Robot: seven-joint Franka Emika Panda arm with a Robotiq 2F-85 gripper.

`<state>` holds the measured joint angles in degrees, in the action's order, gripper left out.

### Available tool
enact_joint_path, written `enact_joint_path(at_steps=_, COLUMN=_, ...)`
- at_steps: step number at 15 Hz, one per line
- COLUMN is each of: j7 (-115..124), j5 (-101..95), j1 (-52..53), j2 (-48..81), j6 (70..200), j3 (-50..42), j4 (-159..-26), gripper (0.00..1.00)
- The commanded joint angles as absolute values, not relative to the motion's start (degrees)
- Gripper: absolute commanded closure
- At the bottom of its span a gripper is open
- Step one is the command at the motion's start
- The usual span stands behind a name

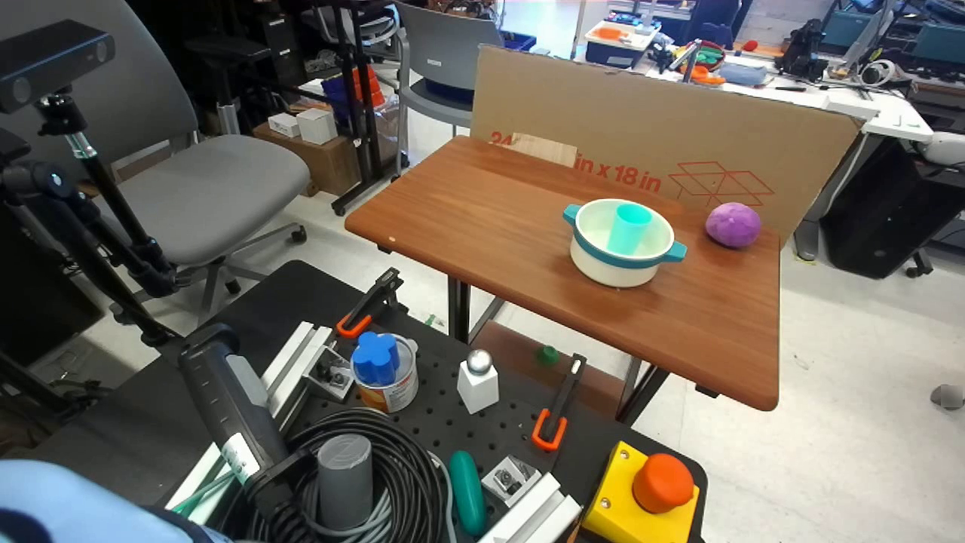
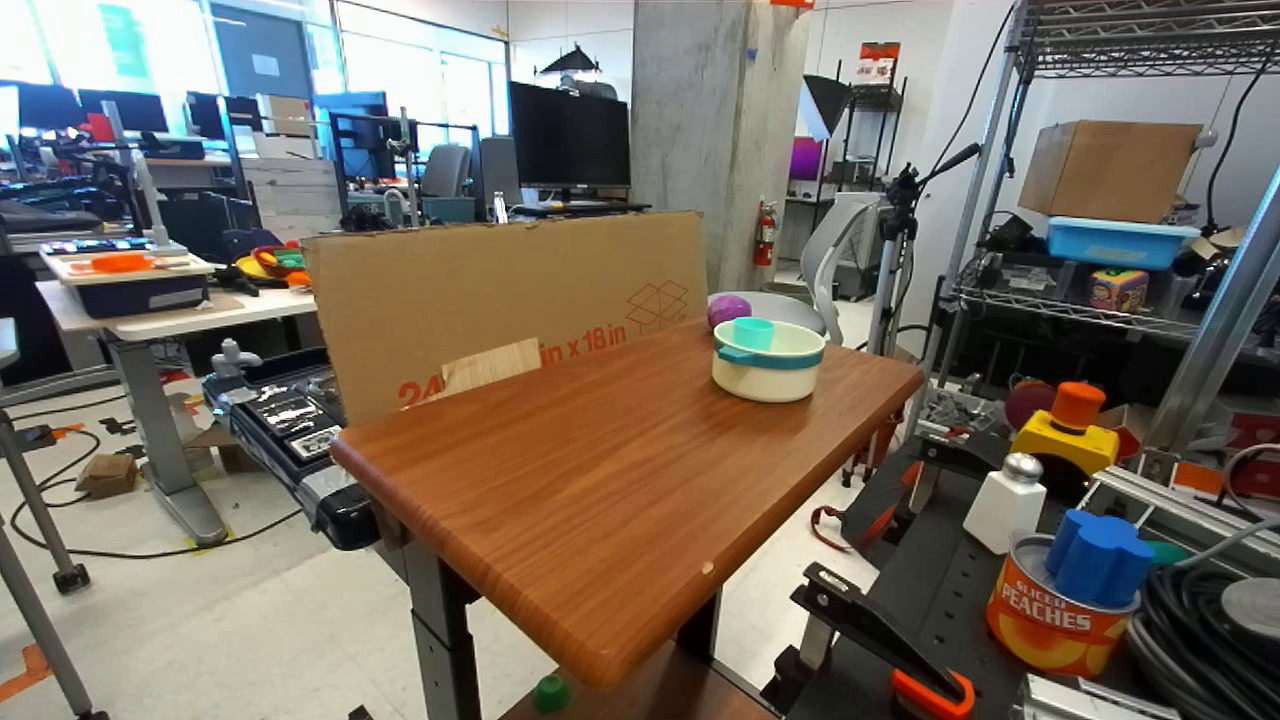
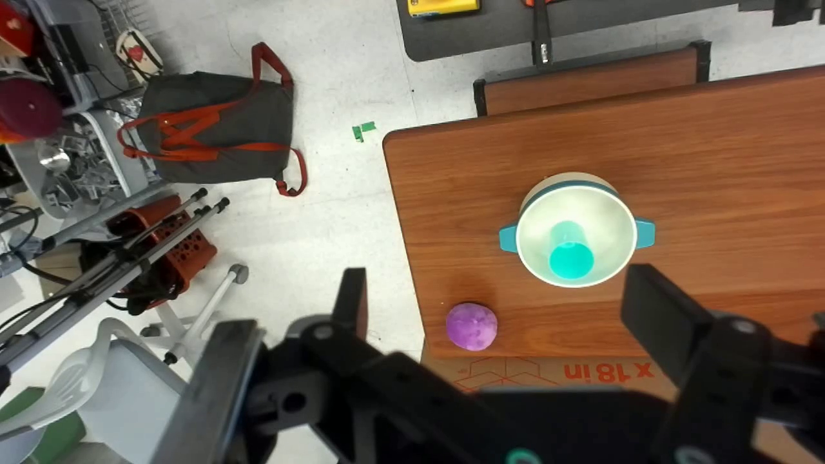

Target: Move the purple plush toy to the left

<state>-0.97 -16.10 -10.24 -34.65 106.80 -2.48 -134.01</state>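
Observation:
The purple plush toy (image 3: 472, 327) is a small roundish ball. It rests on the brown wooden table (image 3: 722, 148) near a corner, close to the cardboard panel. It also shows in both exterior views, at the right end of the table in one place (image 1: 733, 225) and partly hidden behind the bowl and cup in another (image 2: 728, 308). My gripper (image 3: 497, 277) shows only in the wrist view. Its two black fingers are wide apart with nothing between them. It is high above the table, and the toy appears in the gap, nearer the left finger.
A white bowl (image 3: 535, 267) with teal handles stands beside the toy and holds a teal cup (image 3: 572, 260). A tall cardboard panel (image 1: 641, 128) stands along the table's far edge. A black pegboard cart (image 1: 445, 452) with clamps, a can and a yellow button box stands in front.

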Motion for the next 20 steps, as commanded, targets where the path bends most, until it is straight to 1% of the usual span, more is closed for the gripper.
enact_joint_path(at_steps=1, j7=-0.4, j5=-16.8, j1=-9.1, j2=-31.9, j6=106.2, j3=-3.0, j4=-131.4, gripper=0.0)
enact_joint_path(at_steps=7, j7=-3.2, j5=-14.9, j1=-8.5, j2=-15.9, j6=104.4, j3=-4.9, j4=-116.3, gripper=0.0)
enact_joint_path(at_steps=10, j7=-8.6, j5=-14.0, j1=-8.2, j2=-7.0, j6=105.4, j3=-6.6, j4=-107.8, gripper=0.0)
enact_joint_path(at_steps=15, j7=-16.4, j5=-5.8, j1=-9.3, j2=7.9, j6=104.1, j3=-8.5, j4=-94.1, gripper=0.0)
enact_joint_path(at_steps=20, j7=-16.3, j5=0.0, j1=-11.9, j2=20.7, j6=104.2, j3=-8.0, j4=-83.5, gripper=0.0)
